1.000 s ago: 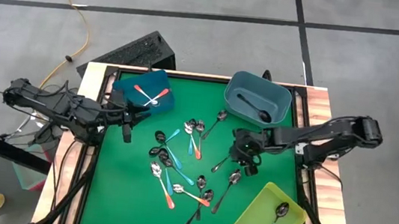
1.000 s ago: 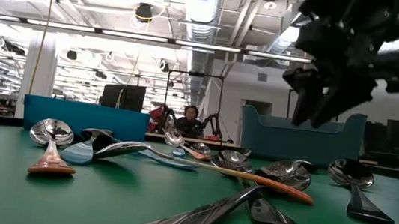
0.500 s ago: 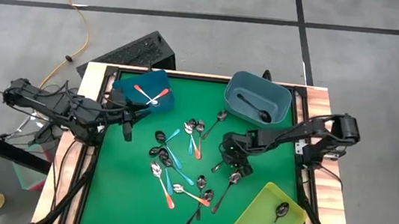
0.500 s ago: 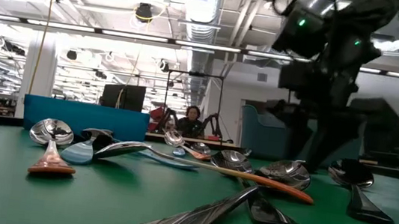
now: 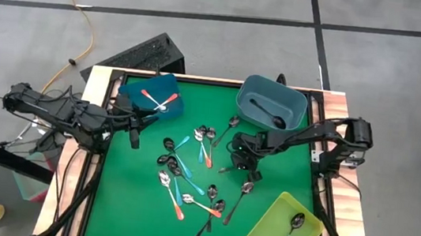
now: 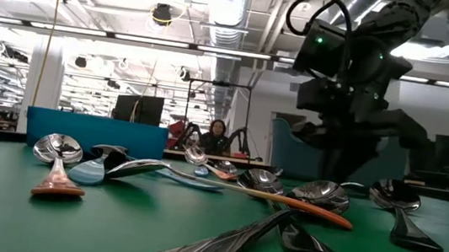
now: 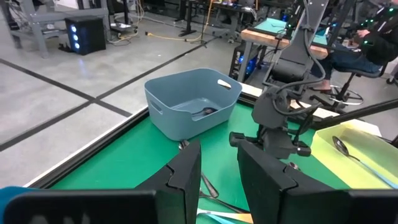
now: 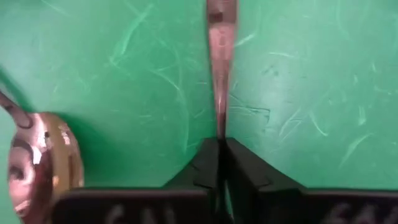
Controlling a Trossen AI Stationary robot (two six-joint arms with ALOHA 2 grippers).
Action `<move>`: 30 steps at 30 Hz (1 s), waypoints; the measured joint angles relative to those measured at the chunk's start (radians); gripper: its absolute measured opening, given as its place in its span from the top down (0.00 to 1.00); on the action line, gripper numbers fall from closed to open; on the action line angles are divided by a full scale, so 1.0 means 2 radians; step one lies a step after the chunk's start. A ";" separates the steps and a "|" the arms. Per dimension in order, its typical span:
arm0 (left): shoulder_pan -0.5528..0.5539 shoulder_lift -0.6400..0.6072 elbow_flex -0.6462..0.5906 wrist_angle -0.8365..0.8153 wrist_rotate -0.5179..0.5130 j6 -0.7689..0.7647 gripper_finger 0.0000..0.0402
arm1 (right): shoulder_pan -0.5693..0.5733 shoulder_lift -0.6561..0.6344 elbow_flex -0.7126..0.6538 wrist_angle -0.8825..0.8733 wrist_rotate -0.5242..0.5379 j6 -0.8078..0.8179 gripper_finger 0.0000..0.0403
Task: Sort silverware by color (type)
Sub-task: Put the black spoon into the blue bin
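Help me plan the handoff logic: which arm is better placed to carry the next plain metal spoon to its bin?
Right. Its pincer is shut on a plain metal spoon at mid-table, close to the grey-blue bin. The left pincer waits open near the dark blue bin.

A green-topped table [image 5: 117, 203] carries scattered spoons [image 5: 187, 180], a blue bin [image 5: 148, 95], a grey-blue bin [image 5: 272, 103] and a yellow bin [image 5: 283, 229].

The green table mat [image 8: 298, 74] looks matt and finely scratched. A slim plain-metal spoon handle [image 8: 221, 37] gleams, polished, between matt black gripper fingers [image 8: 249, 180] that look like plastic, though that is hard to judge. The grey-blue bin [image 7: 186, 102] looks like smooth, dull plastic; the table's pale edge [image 5: 100, 78] shows wood grain.
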 joint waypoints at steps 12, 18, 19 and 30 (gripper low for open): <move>0.000 0.000 0.000 0.000 -0.001 0.000 0.77 | -0.006 -0.059 0.015 -0.016 -0.006 0.113 0.99; 0.000 0.000 0.000 0.001 -0.001 0.000 0.77 | -0.010 -0.108 0.017 -0.014 -0.007 0.160 0.99; 0.000 0.000 0.000 0.001 -0.001 0.000 0.77 | -0.010 -0.117 0.017 -0.012 -0.007 0.166 0.99; 0.000 0.000 0.000 0.001 -0.002 0.005 0.77 | -0.061 -0.221 0.018 0.003 0.050 0.221 0.99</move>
